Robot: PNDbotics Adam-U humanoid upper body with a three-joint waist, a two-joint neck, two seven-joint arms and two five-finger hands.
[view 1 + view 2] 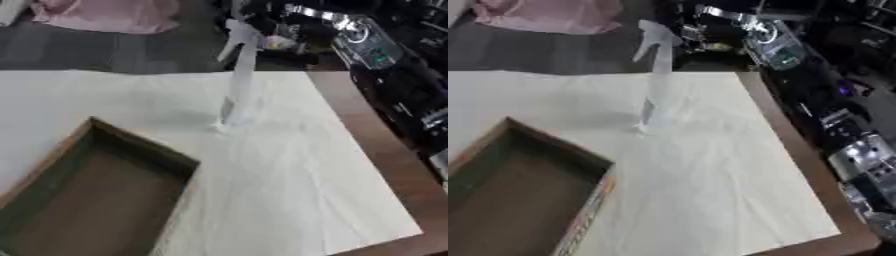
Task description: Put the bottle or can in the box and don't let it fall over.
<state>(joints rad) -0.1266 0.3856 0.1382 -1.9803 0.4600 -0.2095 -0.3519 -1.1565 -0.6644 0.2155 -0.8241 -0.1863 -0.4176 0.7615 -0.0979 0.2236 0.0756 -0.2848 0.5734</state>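
A tall, pale, see-through spray bottle (241,85) stands upright on the white cloth, its base near the table's middle and its spray head at the far edge. My right arm (785,50) reaches in from the upper right. The dark right hand (691,34) sits right beside the spray head, but it blends into the dark background, so I cannot make out its grip. An open brown cardboard box (140,145) lies at the lower left, with nothing visible inside. The bottle stands to the upper right of the box, apart from it. My left hand does not show.
The white cloth (289,175) covers most of the table, with a bare brown wooden strip (389,145) along the right edge. A pink cloth (105,15) lies on the floor beyond the far edge. Dark equipment (859,160) crowds the right side.
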